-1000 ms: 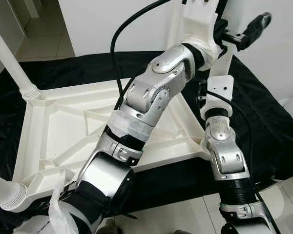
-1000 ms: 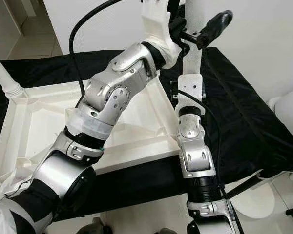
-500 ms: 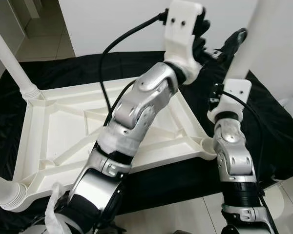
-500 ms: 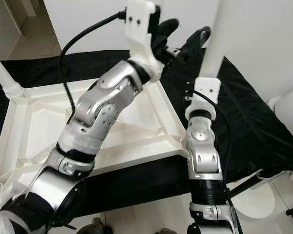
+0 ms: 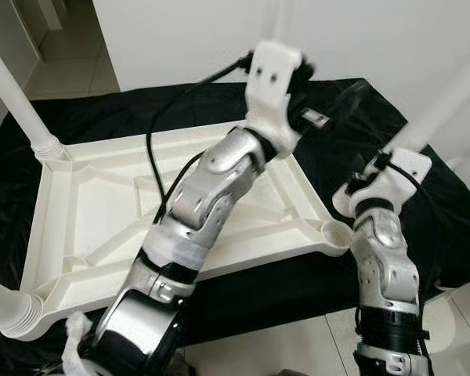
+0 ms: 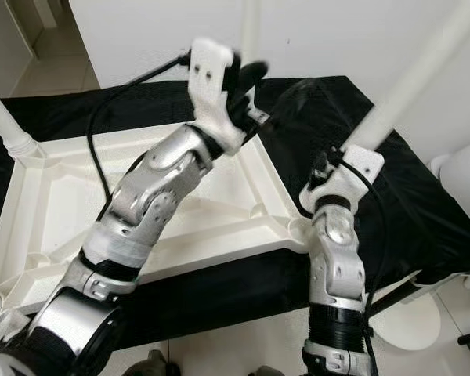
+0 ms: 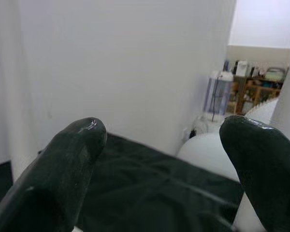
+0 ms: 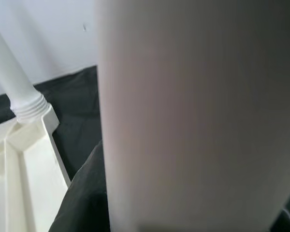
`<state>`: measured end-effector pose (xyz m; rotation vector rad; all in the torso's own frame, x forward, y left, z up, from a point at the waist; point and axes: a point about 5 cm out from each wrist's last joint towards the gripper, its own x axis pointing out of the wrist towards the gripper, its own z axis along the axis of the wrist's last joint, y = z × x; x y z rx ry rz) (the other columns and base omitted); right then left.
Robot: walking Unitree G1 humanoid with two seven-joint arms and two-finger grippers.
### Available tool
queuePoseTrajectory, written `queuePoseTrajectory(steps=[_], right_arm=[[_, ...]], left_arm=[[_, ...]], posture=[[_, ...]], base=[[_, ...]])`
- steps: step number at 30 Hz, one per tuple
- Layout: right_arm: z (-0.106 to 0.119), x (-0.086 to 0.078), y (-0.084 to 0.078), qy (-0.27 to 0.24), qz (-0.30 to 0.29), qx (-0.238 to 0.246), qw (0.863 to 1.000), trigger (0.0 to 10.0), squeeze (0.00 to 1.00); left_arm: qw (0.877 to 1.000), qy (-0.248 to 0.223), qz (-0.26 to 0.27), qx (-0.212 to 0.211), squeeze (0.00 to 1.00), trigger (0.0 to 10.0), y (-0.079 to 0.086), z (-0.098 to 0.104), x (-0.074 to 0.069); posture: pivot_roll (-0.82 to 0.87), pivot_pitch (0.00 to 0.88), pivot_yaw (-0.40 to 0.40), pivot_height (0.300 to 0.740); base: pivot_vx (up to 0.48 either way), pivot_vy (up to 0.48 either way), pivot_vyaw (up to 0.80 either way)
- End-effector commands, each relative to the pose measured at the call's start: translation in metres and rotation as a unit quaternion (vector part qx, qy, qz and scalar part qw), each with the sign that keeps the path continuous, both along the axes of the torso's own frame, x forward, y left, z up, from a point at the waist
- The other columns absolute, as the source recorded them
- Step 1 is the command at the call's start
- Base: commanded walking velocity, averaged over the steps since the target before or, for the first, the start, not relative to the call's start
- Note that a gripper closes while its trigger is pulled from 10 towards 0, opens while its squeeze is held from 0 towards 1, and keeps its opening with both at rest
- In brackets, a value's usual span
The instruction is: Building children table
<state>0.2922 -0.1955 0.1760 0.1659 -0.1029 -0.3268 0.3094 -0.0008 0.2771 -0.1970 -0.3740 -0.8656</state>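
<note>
The white table top [image 5: 102, 204] lies upside down on a black cloth. Legs stand screwed into its far left corner [image 5: 16, 102] and near left corner [image 5: 4, 309], and a third leg [image 6: 251, 23] rises behind my left wrist. The near right corner socket [image 5: 334, 233] is bare. My right gripper [image 5: 370, 166] is shut on a loose white leg [image 5: 446, 102], which leans up and to the right just above that corner. This leg [image 8: 193, 116] looms close in the right wrist view. My left gripper [image 7: 164, 130] is open and holds nothing, over the table's far right edge.
The black cloth [image 5: 423, 227] hangs over the support on all sides. A white rounded appliance [image 6: 462, 180] and a white round base [image 6: 411, 321] sit on the tiled floor at the right. A white wall [image 5: 180, 39] stands behind.
The leg in my right gripper has tipped from upright to leaning right, and that wrist has dropped. My left gripper has come down and away from the leg.
</note>
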Motion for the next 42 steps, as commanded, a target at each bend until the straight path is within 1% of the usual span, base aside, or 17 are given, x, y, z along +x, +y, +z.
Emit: queuePoseTrajectory(steps=[1,3,5,8,9,10,15,16,17,18,19,21,27,28,29,30,42], right_arm=[[0.003,-0.002,0.002,-0.006,0.012,-0.004,1.000,10.0,0.00],[0.000,-0.005,0.002,-0.003,0.018,-0.012,1.000,10.0,0.00],[0.000,-0.005,0.002,-0.003,0.018,-0.012,1.000,10.0,0.00],[-0.002,-0.008,0.003,-0.005,0.026,-0.025,0.999,10.0,0.00],[-0.004,-0.010,0.005,-0.004,0.031,-0.037,0.999,10.0,0.00],[-0.002,-0.012,0.006,-0.017,0.039,-0.047,0.998,10.0,0.00],[0.000,-0.014,0.010,-0.032,0.058,-0.057,0.996,10.0,0.00],[0.001,-0.015,0.012,-0.038,0.065,-0.069,0.995,10.0,0.00],[0.002,-0.017,0.015,-0.044,0.076,-0.086,0.992,10.0,0.00],[0.002,-0.017,0.015,-0.044,0.076,-0.086,0.992,10.0,0.00],[0.003,-0.018,0.019,-0.054,0.091,-0.112,0.988,10.0,0.00],[0.003,-0.020,0.021,-0.058,0.097,-0.126,0.986,10.0,0.00],[-0.003,-0.023,0.022,-0.057,0.102,-0.134,0.984,10.0,0.00],[-0.007,-0.024,0.022,-0.053,0.103,-0.136,0.984,10.0,0.00],[-0.007,-0.024,0.022,-0.053,0.103,-0.136,0.984,10.0,0.00],[-0.011,-0.025,0.022,-0.049,0.103,-0.138,0.984,10.0,0.00],[-0.016,-0.031,0.010,-0.052,0.091,-0.135,0.985,10.0,0.00]], left_arm=[[0.995,-0.042,-0.090,0.033,0.00,10.0,-0.006,-0.002,-0.013],[0.995,-0.037,-0.086,0.043,0.00,10.0,-0.003,-0.010,-0.014],[0.995,-0.037,-0.086,0.043,0.00,10.0,-0.003,-0.010,-0.014],[0.995,-0.034,-0.085,0.048,0.00,10.0,0.000,-0.017,-0.015],[0.994,-0.036,-0.084,0.058,0.00,10.0,0.002,-0.021,-0.016],[0.993,-0.046,-0.085,0.073,0.00,10.0,0.003,-0.027,-0.019],[0.991,-0.054,-0.086,0.091,0.00,10.0,0.003,-0.037,-0.022],[0.991,-0.053,-0.084,0.092,0.00,10.0,0.003,-0.042,-0.024],[0.992,-0.040,-0.080,0.090,0.00,10.0,0.004,-0.048,-0.024],[0.992,-0.040,-0.080,0.090,0.00,10.0,0.004,-0.048,-0.024],[0.993,-0.027,-0.074,0.090,0.00,10.0,0.005,-0.055,-0.024],[0.993,-0.025,-0.069,0.094,0.00,10.0,0.006,-0.058,-0.024],[0.992,-0.024,-0.061,0.106,0.00,10.0,0.009,-0.065,-0.025],[0.991,-0.024,-0.059,0.118,0.00,10.0,0.011,-0.070,-0.024],[0.991,-0.024,-0.059,0.118,0.00,10.0,0.011,-0.070,-0.024],[0.990,-0.026,-0.056,0.129,0.00,10.0,0.014,-0.077,-0.023],[0.991,-0.010,-0.051,0.125,0.00,10.0,0.030,-0.083,-0.016]], posture=[[-0.01,0.019,0.014,0.740],[-0.01,0.019,0.015,0.740],[-0.01,0.019,0.015,0.740],[-0.01,0.022,0.015,0.740],[-0.01,0.025,0.011,0.740],[-0.01,0.027,0.008,0.740],[-0.02,0.025,0.007,0.740],[-0.02,0.023,0.007,0.740],[-0.02,0.020,0.010,0.740],[-0.02,0.020,0.010,0.740],[-0.02,0.018,0.010,0.740],[-0.02,0.012,0.010,0.740],[-0.02,0.009,0.006,0.740],[-0.02,0.006,0.003,0.740],[-0.02,0.006,0.003,0.740],[-0.02,0.005,0.001,0.740],[-0.02,0.000,-0.001,0.740]], base=[[0.000,0.000,0.00],[0.000,0.000,0.00],[0.000,0.000,0.00],[0.000,0.000,0.00],[0.000,0.000,0.00],[0.000,0.000,0.00],[0.000,0.000,0.00],[0.000,0.000,0.00],[0.000,0.000,0.00],[0.000,0.000,0.00],[0.000,0.000,0.00],[0.000,0.000,0.00],[0.000,0.000,0.00],[0.000,0.000,0.00],[0.000,0.000,0.00],[0.000,0.000,0.00],[0.000,0.000,0.00]])
